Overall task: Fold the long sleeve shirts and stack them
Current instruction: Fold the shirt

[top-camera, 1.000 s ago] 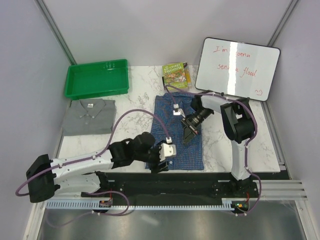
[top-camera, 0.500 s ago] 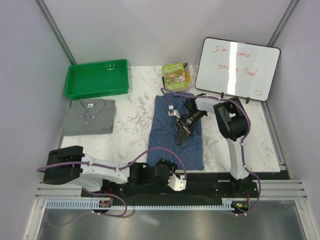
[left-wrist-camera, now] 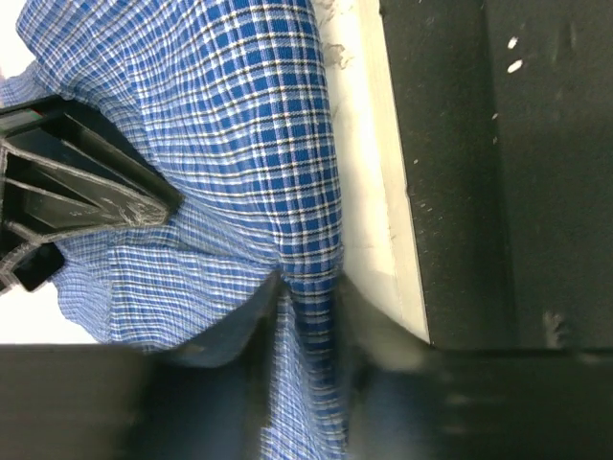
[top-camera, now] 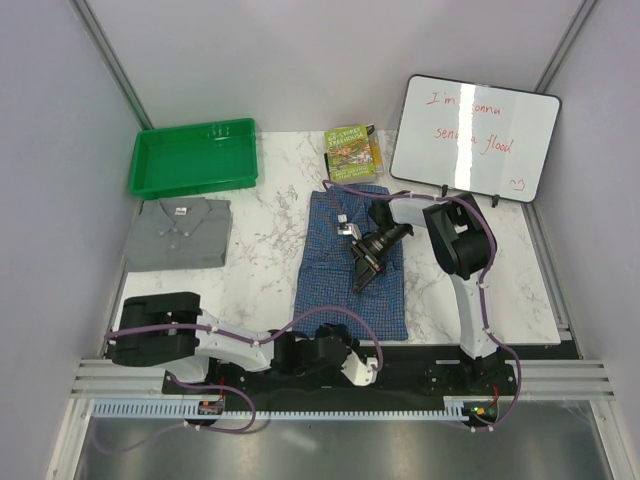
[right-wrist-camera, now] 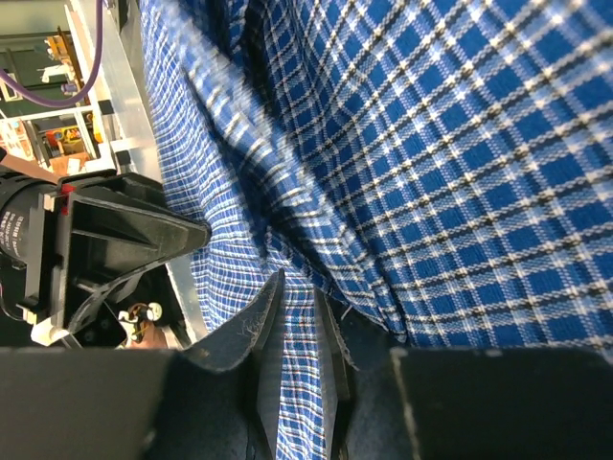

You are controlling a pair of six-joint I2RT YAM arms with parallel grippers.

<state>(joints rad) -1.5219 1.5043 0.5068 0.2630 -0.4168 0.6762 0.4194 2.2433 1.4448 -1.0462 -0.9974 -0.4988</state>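
Your blue shirt [top-camera: 340, 300] lies in the middle of the table [top-camera: 270, 250], collar end toward the far side and hem toward the arms, and both tools are on it. Your left gripper [left-wrist-camera: 306, 287] sits low at the near edge, just in front of the black rail [left-wrist-camera: 498, 192]. In its wrist view the checked cloth rises in a ridge that runs straight in between its two fingers, which are drawn in on either side of it, so you are pinching the hem end of the shirt there. Your right gripper [right-wrist-camera: 297, 297] is further in, over the middle of the same shirt. Its fingers stand close together with a small gap between them, not yet closed on the checked cloth, and the fabric bunches into creases around the tips. From above, the two grippers line up roughly along the shirt's length, the left one near you and the right one beyond it, only a little apart. Your grey shirt [top-camera: 180, 232] lies folded flat at the left side of the table, just in front of the green tray [top-camera: 195, 160], apart from both grippers. A book [top-camera: 352, 152] and a whiteboard [top-camera: 475, 135] stand at the back.
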